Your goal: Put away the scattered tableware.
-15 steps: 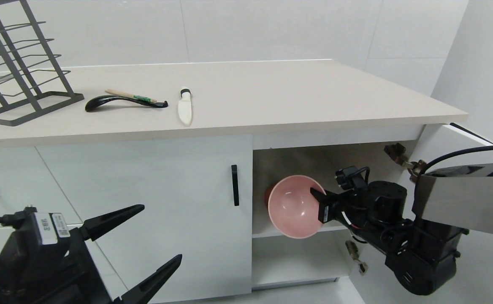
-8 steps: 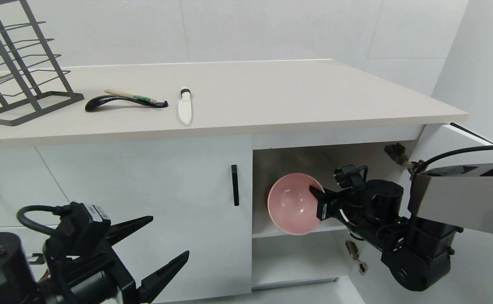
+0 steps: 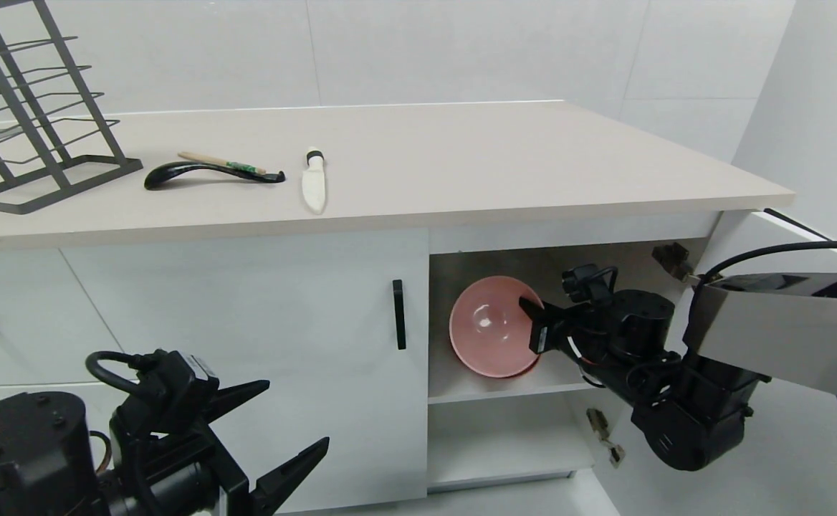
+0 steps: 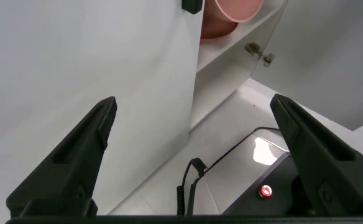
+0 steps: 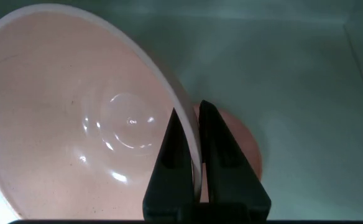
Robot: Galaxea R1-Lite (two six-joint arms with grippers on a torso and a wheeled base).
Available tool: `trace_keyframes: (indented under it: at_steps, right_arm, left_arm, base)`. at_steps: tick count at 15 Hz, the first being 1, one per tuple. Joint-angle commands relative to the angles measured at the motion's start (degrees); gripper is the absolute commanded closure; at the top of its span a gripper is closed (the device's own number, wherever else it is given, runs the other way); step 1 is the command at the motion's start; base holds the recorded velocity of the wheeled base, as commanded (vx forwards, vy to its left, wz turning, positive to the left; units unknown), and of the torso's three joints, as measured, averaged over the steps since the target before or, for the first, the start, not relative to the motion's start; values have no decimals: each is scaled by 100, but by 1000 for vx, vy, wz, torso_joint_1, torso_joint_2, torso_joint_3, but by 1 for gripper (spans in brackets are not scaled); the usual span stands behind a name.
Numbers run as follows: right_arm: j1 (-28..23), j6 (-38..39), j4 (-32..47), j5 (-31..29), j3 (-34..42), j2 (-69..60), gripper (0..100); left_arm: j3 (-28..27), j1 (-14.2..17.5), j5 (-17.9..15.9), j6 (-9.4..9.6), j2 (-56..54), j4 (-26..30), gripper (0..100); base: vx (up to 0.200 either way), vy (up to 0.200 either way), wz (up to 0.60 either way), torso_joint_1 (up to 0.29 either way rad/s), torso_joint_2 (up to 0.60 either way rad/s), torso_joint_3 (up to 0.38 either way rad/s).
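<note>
Because the pink bowl (image 3: 491,327) stands tipped on its rim with its hollow facing out of the open cabinet (image 3: 504,272), its underside and foot are hidden. A darker pink thing (image 5: 240,140) behind it shows only as a sliver, too little to tell what it is. The bowl sits at about four o'clock in the head view, low over the upper shelf (image 3: 476,393); whether its lower edge touches the shelf cannot be made out. Its rim plane is close to upright, the mouth turned toward the camera. The right gripper (image 3: 532,312) pinches that rim at the bowl's three o'clock edge, one finger inside and one outside, nearly closed on the thin wall. The left gripper (image 3: 297,417), at seven o'clock before the closed door (image 3: 246,344), is spread wide with nothing between its fingers. On the counter (image 3: 461,158), toward eleven o'clock, lie a black spoon (image 3: 203,173) and a white knife (image 3: 314,183). The wire rack (image 3: 24,115) is cut off at the edge.
</note>
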Motion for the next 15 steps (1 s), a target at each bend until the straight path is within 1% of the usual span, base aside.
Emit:
trace_keyframes:
  at_steps: [1,6,8,11,15]
  right_arm:
    - [0,-1,74,4,-67,49,100]
    - [-18,-1,425,4,-190,137,100]
    - [-123,-10,610,-67,-216,155,100]
    - [-351,-10,610,-93,-269,339,100]
    - [-369,-10,636,-93,-506,629,100]
  left_arm:
    - [-2,-3,1,-1,48,-2,0]
    - [-2,-3,1,8,57,33,0]
    - [-2,-3,1,8,75,33,0]
    - [-2,-3,1,8,83,24,0]
    - [-2,-3,-8,8,75,15,0]
  base:
    - [0,0,0,0,0,0]
    - [0,0,0,0,0,0]
    - [0,0,0,0,0,0]
    - [0,0,0,0,0,0]
    - [0,0,0,0,0,0]
